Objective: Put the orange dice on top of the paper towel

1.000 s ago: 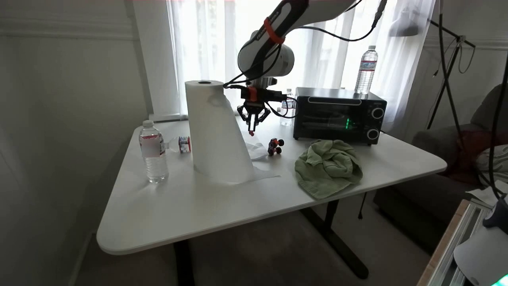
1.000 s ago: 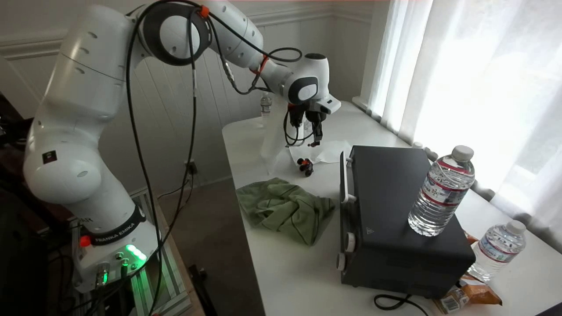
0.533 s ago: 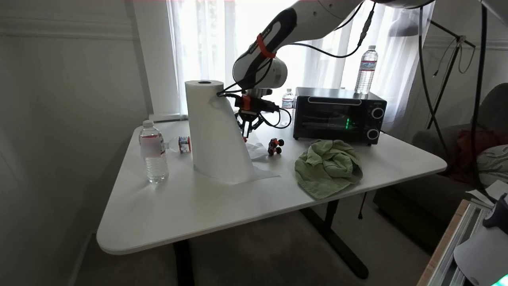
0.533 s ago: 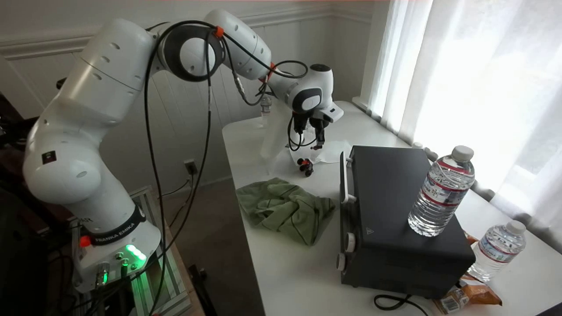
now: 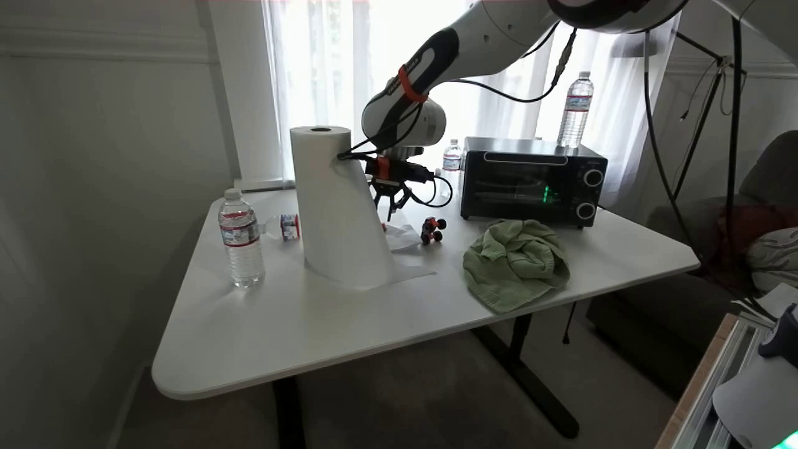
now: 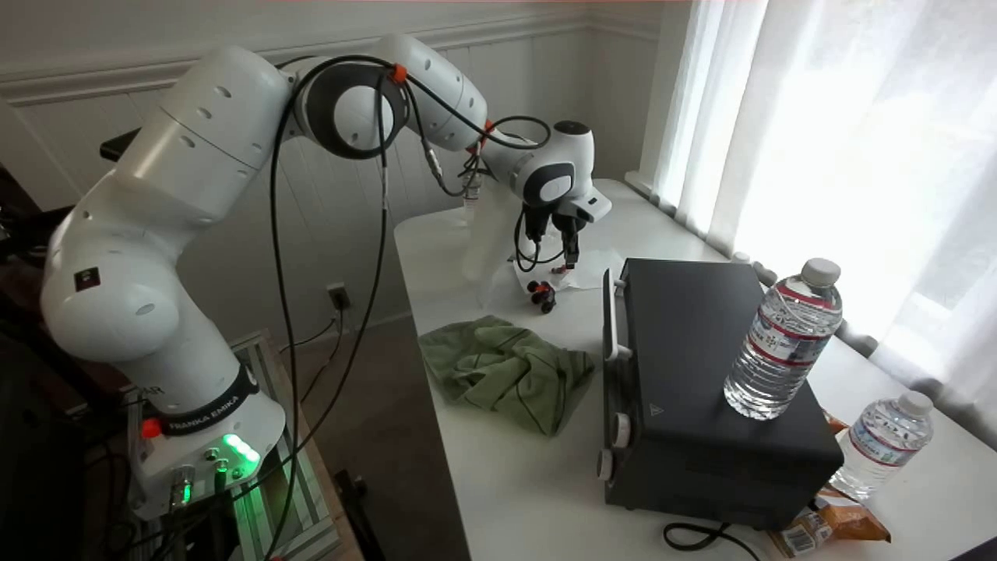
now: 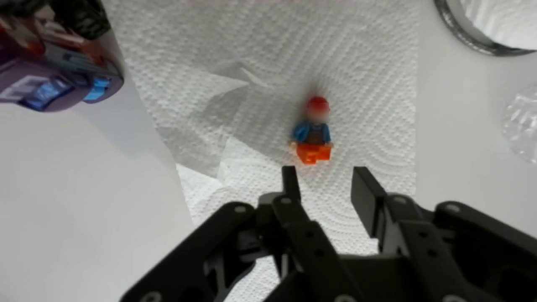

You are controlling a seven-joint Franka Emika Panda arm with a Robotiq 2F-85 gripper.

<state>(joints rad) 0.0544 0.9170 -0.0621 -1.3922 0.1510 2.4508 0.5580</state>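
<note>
No orange dice shows. A small toy figure with a red cap, blue sleeves and orange legs [image 7: 314, 133] lies on a flat paper towel sheet [image 7: 373, 96] in the wrist view. The figure also shows as a small red spot in both exterior views [image 5: 383, 227] [image 6: 559, 270]. The sheet also shows in both exterior views [image 5: 405, 238] [image 6: 593, 269]. My gripper [image 7: 325, 168] is open and empty, its fingertips just short of the figure's legs in the wrist view. In an exterior view the gripper [image 6: 571, 263] hangs low over the sheet; in an exterior view the roll partly hides it [image 5: 388, 209].
A paper towel roll [image 5: 340, 212] stands beside the gripper. A wheeled toy [image 5: 432, 231] sits near the sheet; a purple, dark-wheeled toy [image 7: 63, 63] fills the wrist view's top left. A green cloth [image 6: 506, 374], black toaster oven [image 6: 693, 374] and water bottles [image 5: 242, 240] stand around.
My gripper has moved down towards the sheet, and slightly left in an exterior view. It was shut on the figure; it has opened, and the figure now lies on the sheet.
</note>
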